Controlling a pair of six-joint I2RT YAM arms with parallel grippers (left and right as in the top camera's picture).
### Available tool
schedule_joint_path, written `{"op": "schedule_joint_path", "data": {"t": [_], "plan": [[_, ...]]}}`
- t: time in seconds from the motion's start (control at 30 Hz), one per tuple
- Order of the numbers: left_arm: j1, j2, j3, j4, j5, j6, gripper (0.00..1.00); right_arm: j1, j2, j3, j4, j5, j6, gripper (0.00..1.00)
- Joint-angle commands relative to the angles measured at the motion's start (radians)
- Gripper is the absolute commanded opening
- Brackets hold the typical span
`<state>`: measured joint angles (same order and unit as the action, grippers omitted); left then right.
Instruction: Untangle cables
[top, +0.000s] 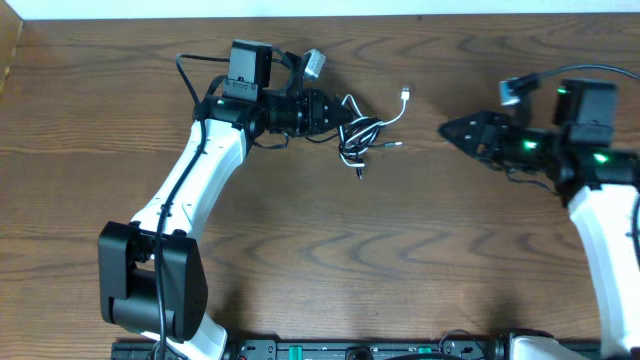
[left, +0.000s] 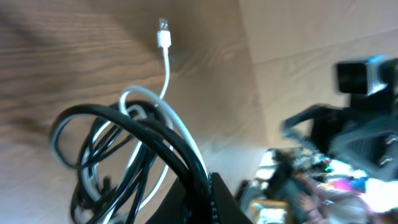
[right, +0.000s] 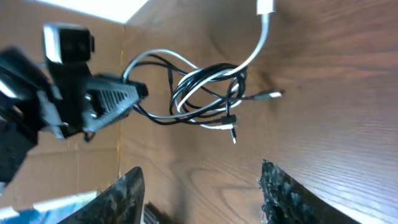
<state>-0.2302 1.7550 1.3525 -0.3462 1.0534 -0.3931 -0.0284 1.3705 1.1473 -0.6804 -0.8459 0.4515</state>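
Brown wood-grain surface (top: 300, 230) is seen beneath both arms. A thin white cord (right: 266, 31) and a thin black cord (right: 208, 70) are wound together in a loose knot near the far middle of it. The left pincer (top: 345, 113) is closed on the edge of this knot. The small white plug (top: 405, 95) sticks out in the air beside the loops. The right pincer (top: 447, 129) is kept apart from the cords, its fingers (right: 127, 196) spread wide with nothing between them.
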Motion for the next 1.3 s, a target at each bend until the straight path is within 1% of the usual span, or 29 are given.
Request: {"op": "schedule_joint_path", "data": {"t": [0.0,0.07,0.13,0.23,0.27,0.37,0.6,0.67,0.73,0.77,0.87,0.9,0.93,0.97,1.07,1.13,1.2,1.23,1.27], "plan": [[-0.003,-0.005,0.006,0.021,0.065,-0.166,0.07,0.078,0.058,0.002,0.053,-0.018,0.038,0.62],[-0.014,-0.005,0.006,0.027,0.065,-0.166,0.07,0.124,0.096,0.002,0.114,-0.017,0.089,0.67],[-0.021,-0.005,0.006,0.035,0.065,-0.166,0.07,0.154,0.121,0.002,0.156,-0.013,0.123,0.68],[-0.037,-0.005,0.006,0.07,0.064,-0.179,0.07,0.238,0.2,0.002,0.209,0.127,0.266,0.68],[-0.038,-0.005,0.006,0.081,0.065,-0.19,0.07,0.251,0.218,0.002,0.222,0.14,0.288,0.68],[-0.038,-0.005,0.006,0.107,0.065,-0.212,0.07,0.283,0.289,0.002,0.312,0.137,0.349,0.67],[-0.038,-0.005,0.006,0.11,0.065,-0.214,0.07,0.327,0.393,0.002,0.56,0.102,0.463,0.67],[-0.038,-0.005,0.006,0.11,0.065,-0.214,0.07,0.338,0.42,0.002,0.602,0.103,0.496,0.65],[-0.038,-0.005,0.006,0.11,0.065,-0.214,0.08,0.351,0.447,0.002,0.645,0.101,0.518,0.59],[-0.038,-0.005,0.006,0.11,0.065,-0.214,0.07,0.359,0.455,0.002,0.66,0.099,0.521,0.51],[-0.038,-0.005,0.006,0.11,0.064,-0.214,0.08,0.365,0.456,0.002,0.674,0.099,0.521,0.36],[-0.038,-0.005,0.006,0.11,0.063,-0.214,0.07,0.36,0.455,0.002,0.674,0.098,0.52,0.24],[-0.037,-0.005,0.006,0.11,0.061,-0.206,0.07,0.348,0.455,0.002,0.673,0.089,0.512,0.05],[-0.035,-0.005,0.006,0.109,0.061,-0.186,0.08,0.336,0.455,0.002,0.673,0.074,0.5,0.01],[-0.021,-0.005,0.006,0.081,0.038,-0.071,0.07,0.257,0.435,0.002,0.665,-0.011,0.43,0.01],[-0.008,-0.005,0.006,0.026,-0.034,-0.042,0.07,0.211,0.41,0.002,0.641,-0.041,0.399,0.01],[0.015,-0.005,0.006,-0.076,-0.18,-0.01,0.07,0.154,0.369,0.002,0.59,-0.051,0.362,0.01],[0.03,-0.005,0.006,-0.159,-0.303,0.021,0.08,0.11,0.333,0.002,0.534,-0.051,0.33,0.01],[0.035,-0.005,0.006,-0.197,-0.362,0.04,0.07,0.077,0.31,0.002,0.498,-0.052,0.312,0.01]]}}
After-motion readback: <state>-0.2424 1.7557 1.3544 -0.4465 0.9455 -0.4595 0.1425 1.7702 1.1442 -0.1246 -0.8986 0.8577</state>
